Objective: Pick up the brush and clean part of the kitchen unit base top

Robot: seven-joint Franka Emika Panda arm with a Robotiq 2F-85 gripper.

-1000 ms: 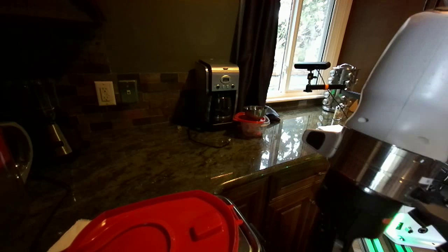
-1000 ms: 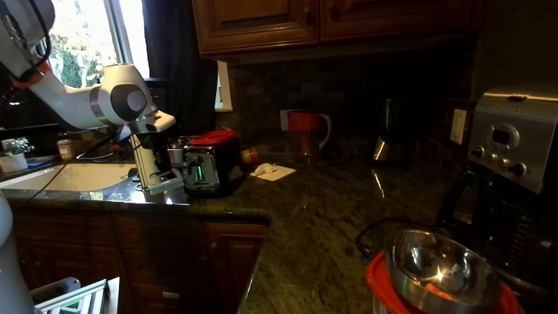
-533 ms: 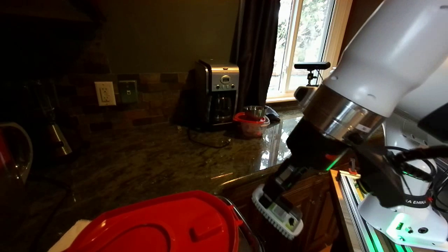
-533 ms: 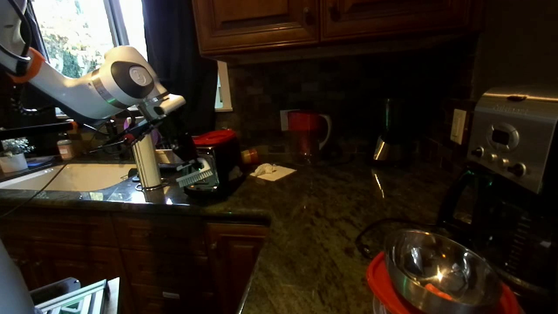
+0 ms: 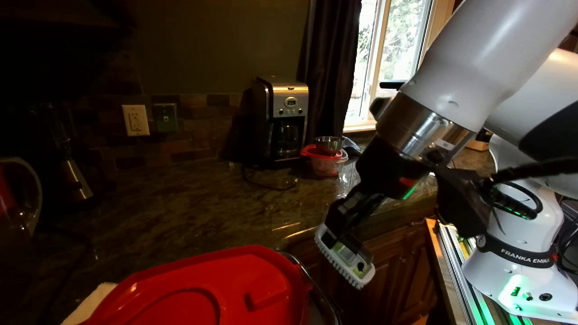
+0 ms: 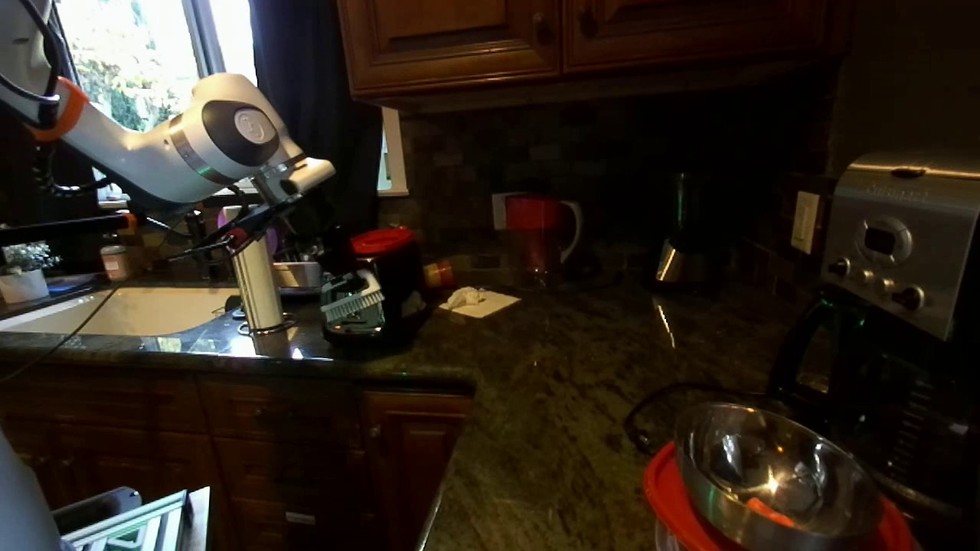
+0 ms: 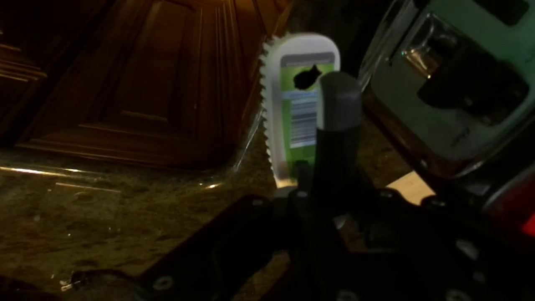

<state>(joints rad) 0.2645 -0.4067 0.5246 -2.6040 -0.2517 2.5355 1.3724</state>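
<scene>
The brush is white with short bristles along one side and a green label on its back. It shows in both exterior views and in the wrist view. My gripper is shut on the brush, which sticks out past the dark fingers. The brush is tilted, in the air near the counter's inner corner edge and beside the toaster. It is roughly a hand's length above the countertop. The dark speckled countertop shows in both exterior views and in the wrist view.
The toaster with a red lid on top stands close to the brush. A paper towel stand, a white sheet with a crumpled piece, a red pitcher, a coffee maker and a steel bowl stand around.
The arm has swung from beside the paper towel stand to in front of the toaster, carrying the brush along and slightly up. The brush has come into view beside the red lid and tilted more.
</scene>
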